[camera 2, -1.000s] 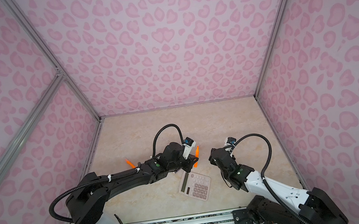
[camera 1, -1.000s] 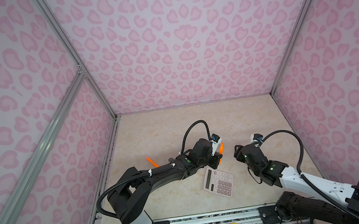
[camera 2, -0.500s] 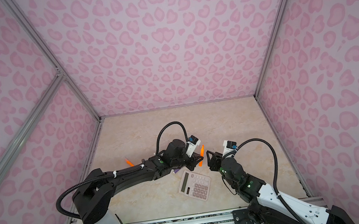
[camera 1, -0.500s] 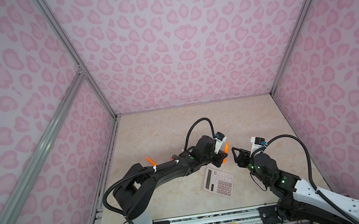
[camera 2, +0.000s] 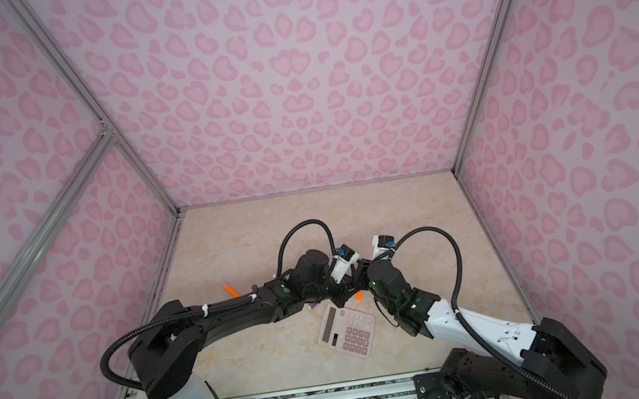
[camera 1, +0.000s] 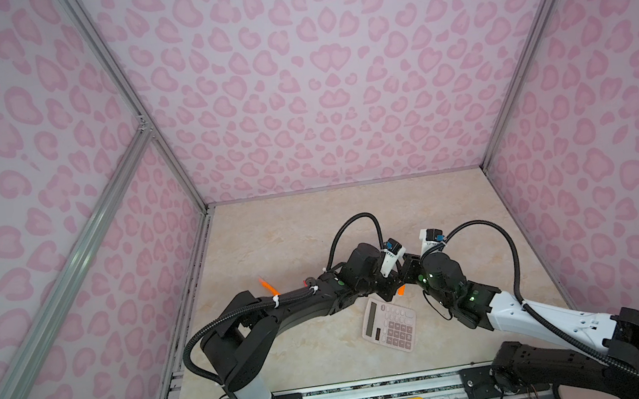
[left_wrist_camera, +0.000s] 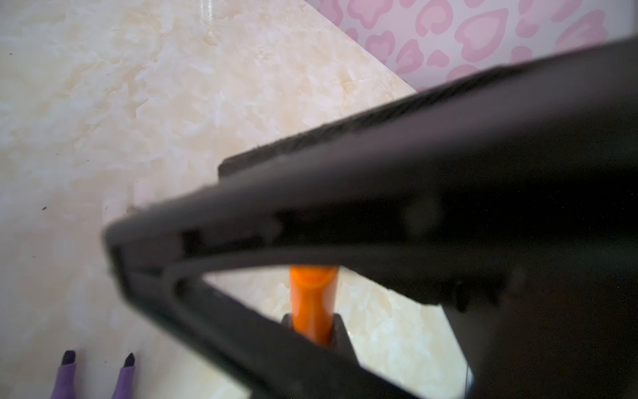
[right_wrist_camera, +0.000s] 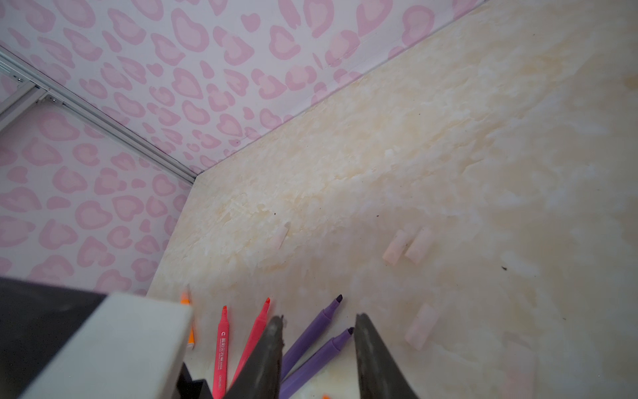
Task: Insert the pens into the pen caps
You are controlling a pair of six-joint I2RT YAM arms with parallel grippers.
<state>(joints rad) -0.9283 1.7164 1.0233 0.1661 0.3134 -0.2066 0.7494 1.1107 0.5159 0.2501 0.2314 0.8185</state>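
Your left gripper is clamped on the orange pen. Its free end sticks out just beside your right gripper, whose jaws stand apart, nothing visibly held. The caps lie on the bench beyond that gripper: right arm nearer.

Top views: stereo pair, high over the near edge, angled down. Both take in the whole table, framing nearly the same.
Left wrist: hard up behind left gripper. Jaws blurred, orange pen past them.
Right wrist: behind right gripper, looking beyond the jaws to wall corner.
Both wrist views share purple pens near the jaws.
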